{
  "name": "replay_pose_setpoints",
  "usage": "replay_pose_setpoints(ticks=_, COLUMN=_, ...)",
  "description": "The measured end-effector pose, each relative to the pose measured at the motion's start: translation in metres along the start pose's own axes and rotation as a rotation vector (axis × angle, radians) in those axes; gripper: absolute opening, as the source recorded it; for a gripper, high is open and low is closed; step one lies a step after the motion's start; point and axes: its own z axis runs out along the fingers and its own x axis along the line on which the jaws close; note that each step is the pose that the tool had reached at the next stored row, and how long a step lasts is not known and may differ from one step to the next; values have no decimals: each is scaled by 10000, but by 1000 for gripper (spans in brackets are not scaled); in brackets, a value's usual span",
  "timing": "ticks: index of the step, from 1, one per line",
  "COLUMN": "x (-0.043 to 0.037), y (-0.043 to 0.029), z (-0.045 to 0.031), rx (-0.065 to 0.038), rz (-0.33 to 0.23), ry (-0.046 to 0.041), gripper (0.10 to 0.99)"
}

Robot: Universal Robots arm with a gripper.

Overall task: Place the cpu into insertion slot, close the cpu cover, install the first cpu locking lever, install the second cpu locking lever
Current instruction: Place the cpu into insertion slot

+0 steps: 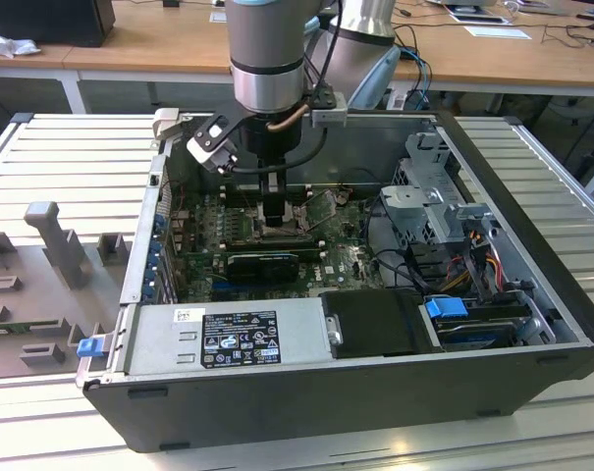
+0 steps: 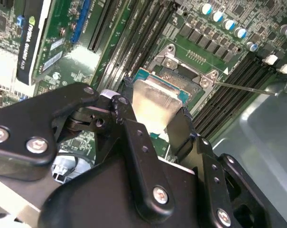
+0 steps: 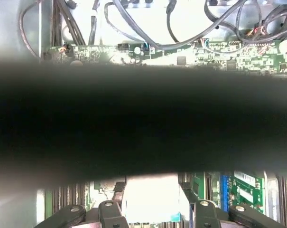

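The black hand (image 2: 152, 114) is pinching the small pale silver square cpu (image 2: 155, 97) just over the dark-framed square insertion slot (image 2: 183, 73), where, I think, any tilt is risking bent contacts.

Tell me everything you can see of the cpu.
The cpu is a small, flat, square chip with a pale silver, metal-looking face that glares in the light and a thin teal-green rim along one edge. It lies between the two black fingers of the gripper, which clamp its opposite sides. It is right at the insertion slot in the green motherboard; whether it is seated or just above cannot be told. In the first wrist view the cpu shows as a bright pale square.
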Motion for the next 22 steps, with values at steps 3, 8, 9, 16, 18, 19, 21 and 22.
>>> replay_pose_setpoints(ticks=3, x=13, y=103, z=18, rx=15, rz=1, ry=-1, gripper=529)
replay_pose_setpoints(ticks=8, x=98, y=141, z=60, rx=23, rz=-27, ry=44, gripper=529)
replay_pose_setpoints(ticks=9, x=138, y=138, z=91, rx=25, rz=-44, ry=49, gripper=529)
replay_pose_setpoints(ticks=16, x=261, y=51, z=262, rx=25, rz=16, ry=47, gripper=529)
replay_pose_setpoints(ticks=18, x=267, y=48, z=332, rx=23, rz=30, ry=46, gripper=529)
replay_pose_setpoints(ticks=19, x=267, y=46, z=350, rx=24, rz=31, ry=46, gripper=529)
replay_pose_setpoints(ticks=21, x=269, y=43, z=399, rx=23, rz=32, ry=48, gripper=529)
replay_pose_setpoints(ticks=22, x=270, y=42, z=409, rx=23, rz=32, ry=48, gripper=529)
